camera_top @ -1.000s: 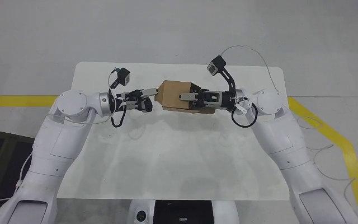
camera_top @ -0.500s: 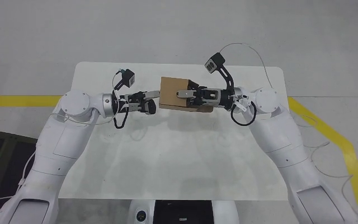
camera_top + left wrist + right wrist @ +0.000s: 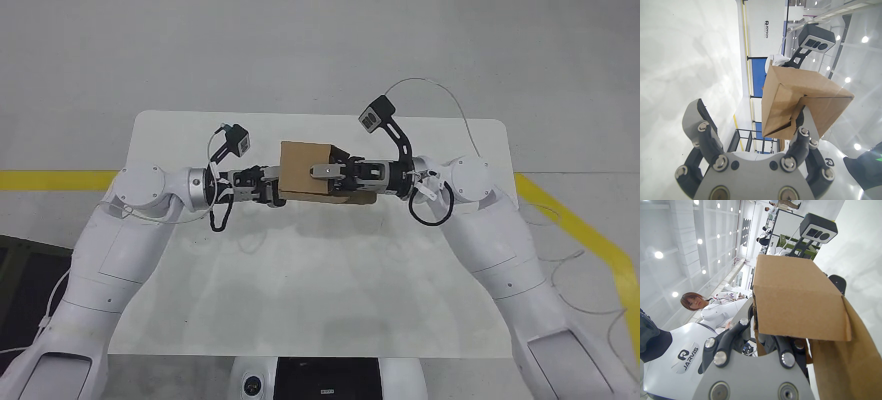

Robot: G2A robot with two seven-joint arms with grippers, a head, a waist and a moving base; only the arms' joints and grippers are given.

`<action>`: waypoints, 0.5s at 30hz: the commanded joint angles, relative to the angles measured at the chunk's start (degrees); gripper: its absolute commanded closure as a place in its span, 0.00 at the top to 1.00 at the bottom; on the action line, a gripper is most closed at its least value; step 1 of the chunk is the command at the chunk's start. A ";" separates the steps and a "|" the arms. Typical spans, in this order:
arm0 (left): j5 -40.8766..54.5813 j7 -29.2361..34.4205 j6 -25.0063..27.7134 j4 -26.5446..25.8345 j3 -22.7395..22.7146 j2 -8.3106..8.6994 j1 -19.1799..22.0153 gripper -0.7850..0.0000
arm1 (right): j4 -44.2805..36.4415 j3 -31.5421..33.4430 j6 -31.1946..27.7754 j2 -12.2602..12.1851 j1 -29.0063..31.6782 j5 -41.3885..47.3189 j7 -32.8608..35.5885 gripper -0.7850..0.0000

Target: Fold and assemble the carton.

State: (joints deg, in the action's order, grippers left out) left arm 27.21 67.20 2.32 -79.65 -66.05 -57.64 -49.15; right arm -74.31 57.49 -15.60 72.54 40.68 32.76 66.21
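- The carton (image 3: 305, 170), plain brown cardboard, hangs above the table near its far edge, about midway along it. The end facing the left arm is folded shut, its flaps meeting in a seam. A loose flap (image 3: 840, 362) sticks out at the other end.
- The right gripper (image 3: 330, 172) pinches the carton's wall.
- The left gripper (image 3: 753, 106) is spread, with one finger (image 3: 808, 121) touching the folded end.
- The table (image 3: 300, 290) is white. Around it lies grey floor (image 3: 320, 50) with a yellow line (image 3: 45, 180).

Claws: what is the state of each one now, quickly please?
Left claw: open, one finger against the end flaps of the carton.
Right claw: closed, holding the carton.
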 commanded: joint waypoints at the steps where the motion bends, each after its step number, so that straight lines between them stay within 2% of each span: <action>1: 0.05 0.10 0.03 0.11 0.11 -0.04 0.10 1.00 | 0.10 0.04 0.02 0.02 -0.01 0.00 0.04 0.00; 10: -2.68 -0.59 1.37 0.38 -1.86 0.50 -0.02 1.00 | 1.13 1.78 1.46 -0.66 0.88 -3.36 -0.32 0.00; 15: -5.27 -2.90 7.02 -1.47 -3.63 0.83 -0.63 1.00 | 2.13 1.53 2.36 -0.91 1.64 -5.67 0.21 0.00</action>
State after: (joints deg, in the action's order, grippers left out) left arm 23.05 64.83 7.31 -80.55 -69.39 -56.88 -49.63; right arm -72.47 59.23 -13.26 71.63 42.11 27.38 66.34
